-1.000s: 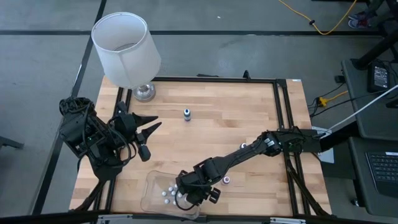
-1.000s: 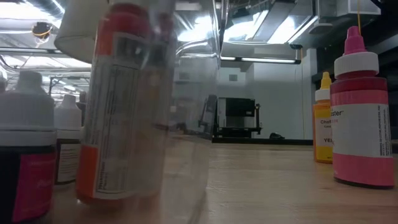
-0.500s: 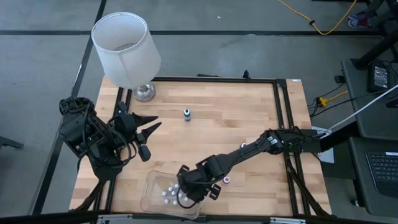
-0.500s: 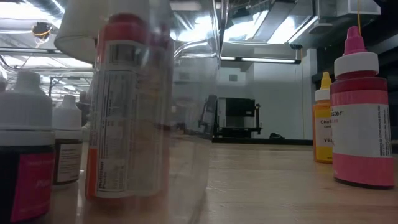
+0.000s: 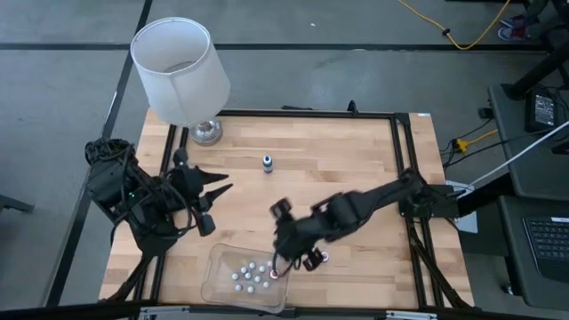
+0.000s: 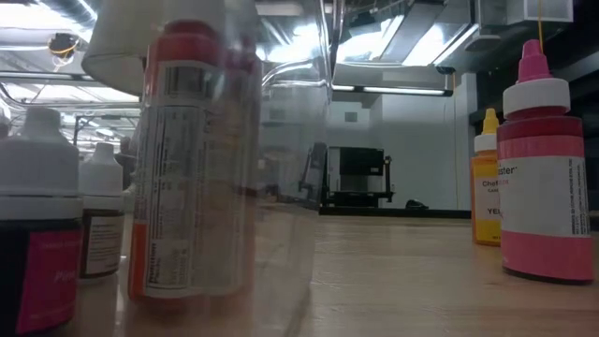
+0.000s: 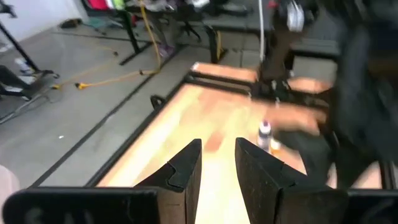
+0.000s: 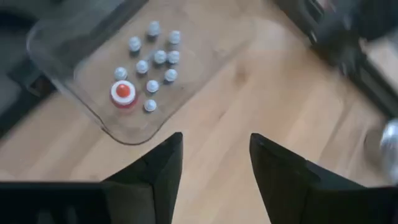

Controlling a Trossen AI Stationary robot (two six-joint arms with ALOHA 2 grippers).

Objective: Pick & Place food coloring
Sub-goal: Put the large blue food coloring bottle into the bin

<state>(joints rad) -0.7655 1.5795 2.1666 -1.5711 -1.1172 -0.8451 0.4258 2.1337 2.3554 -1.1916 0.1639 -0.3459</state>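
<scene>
Right gripper [image 5: 293, 247] hangs above the table's near middle beside the clear tray [image 5: 213, 286], arm stretched in from the right edge, jaws parted and empty; the left gripper [image 5: 213, 194] waits at the left edge, its fingers [image 7: 186, 171] slightly apart with nothing between them. Food coloring bottles [image 8: 152, 65] stand clustered in the tray, a red-topped one [image 8: 123, 92] among them, another [image 5: 268, 163] alone mid-table. The wooden table [image 5: 356, 160] carries a white lamp [image 5: 180, 71] at its far left corner, grey floor and cables around.

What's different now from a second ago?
The right end effector has pulled back out of the clear tray toward the table's middle, open and empty, leaving the orange-capped bottle standing inside. The left end effector, lamp and blue bottle kept their places.
</scene>
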